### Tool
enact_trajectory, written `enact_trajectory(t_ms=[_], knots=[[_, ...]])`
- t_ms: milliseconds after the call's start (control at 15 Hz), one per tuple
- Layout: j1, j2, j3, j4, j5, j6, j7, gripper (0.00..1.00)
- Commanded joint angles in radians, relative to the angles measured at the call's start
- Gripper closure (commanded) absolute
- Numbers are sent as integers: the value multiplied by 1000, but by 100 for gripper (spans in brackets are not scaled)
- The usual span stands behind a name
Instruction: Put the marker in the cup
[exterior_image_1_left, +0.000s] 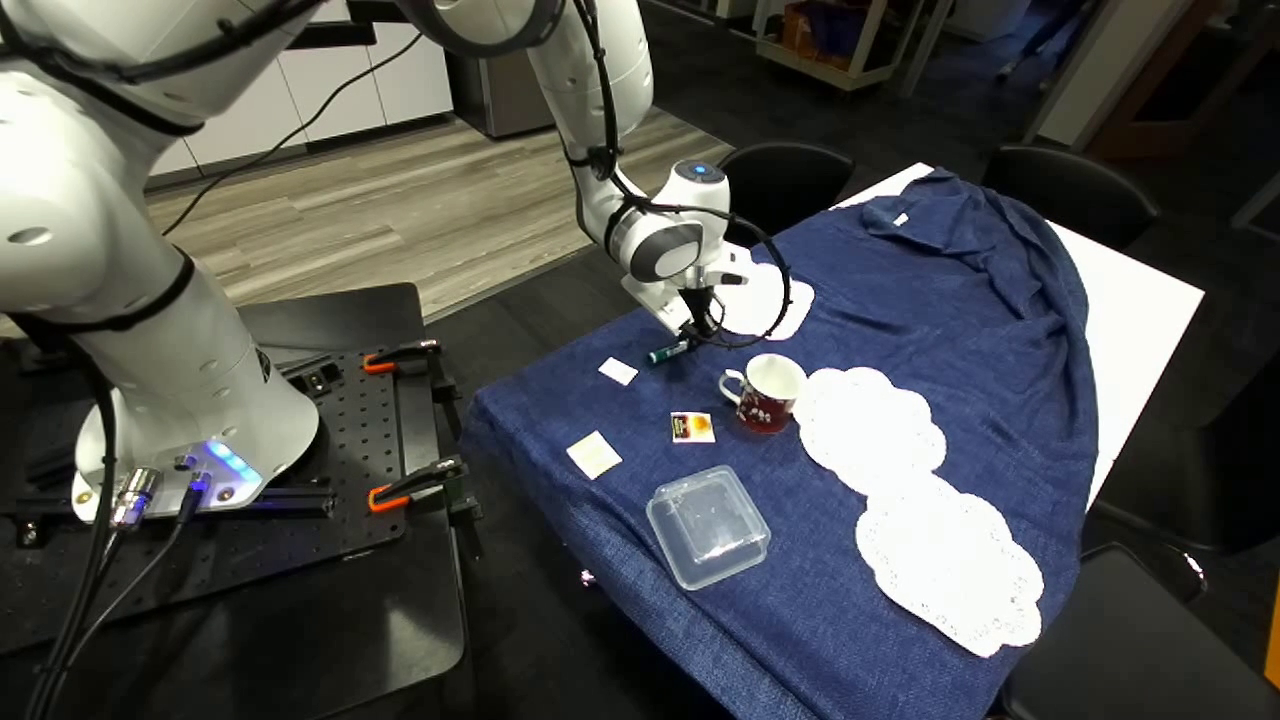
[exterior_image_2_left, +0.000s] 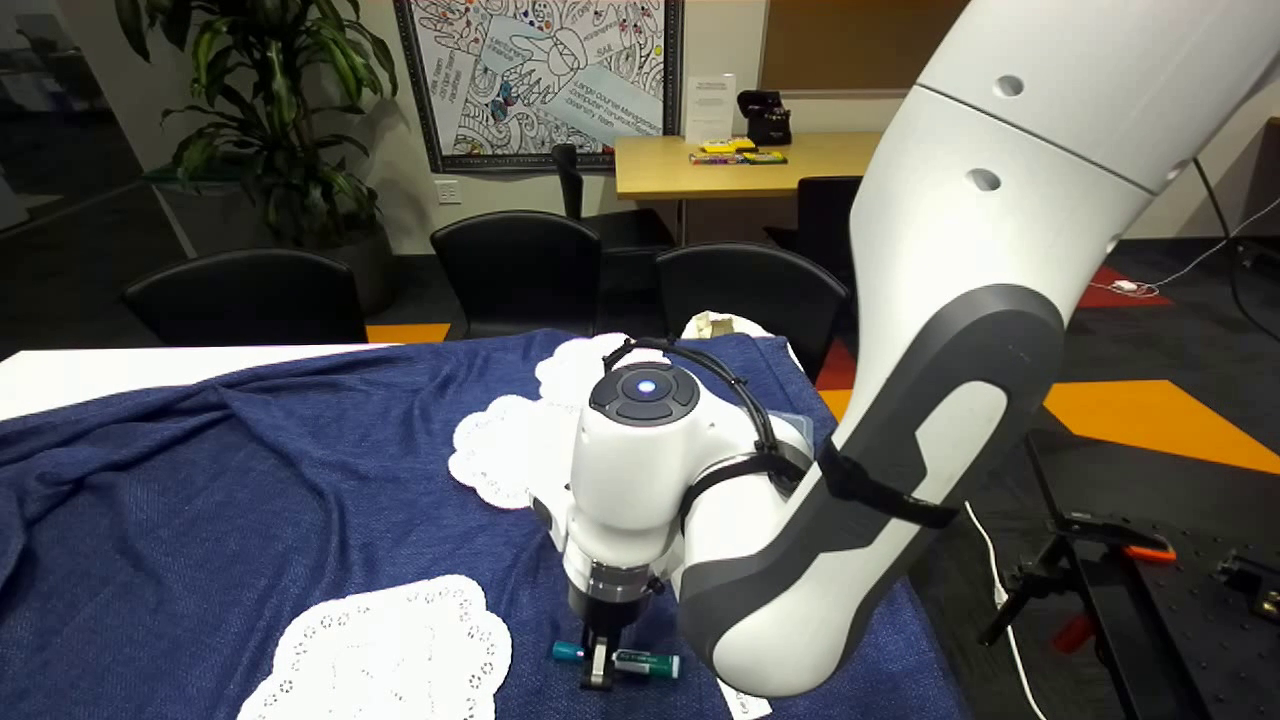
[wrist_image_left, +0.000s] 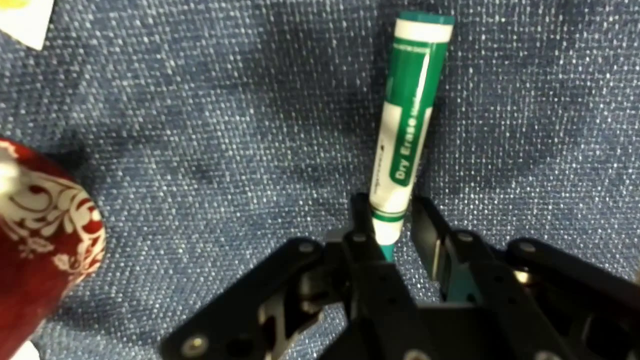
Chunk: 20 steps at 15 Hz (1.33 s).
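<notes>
The marker is green and white with a teal cap; it shows in both exterior views (exterior_image_1_left: 668, 353) (exterior_image_2_left: 646, 664) and in the wrist view (wrist_image_left: 407, 130). It lies low at the blue cloth. My gripper (exterior_image_1_left: 702, 332) is down over its cap end (exterior_image_2_left: 597, 676). In the wrist view the gripper (wrist_image_left: 391, 201) is partly open, with the marker between its fingers. Cloth shows between the marker and the right finger. The cup (exterior_image_1_left: 767, 408) is a handled mug, red with white pattern, white inside. It stands upright close by, at the wrist view's left edge (wrist_image_left: 47, 235). The arm hides it in an exterior view.
A clear square plastic container (exterior_image_1_left: 708, 527) stands nearer the table's edge. Several small packets lie around, one of them red and yellow (exterior_image_1_left: 692, 428). White lace doilies (exterior_image_1_left: 870, 425) lie beyond the cup, and another (exterior_image_2_left: 385, 655) lies beside the gripper. The cloth (exterior_image_2_left: 300, 500) is wrinkled.
</notes>
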Motion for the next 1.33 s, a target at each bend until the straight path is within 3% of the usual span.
enact_trajectory(t_ms=[0,467,1267], knots=[[42,-18,-37,3,16,-18,43,99],[75,-143,-90,-95,16,-27,100,95],[17,-430,-96,-331,24,-23,100,95]])
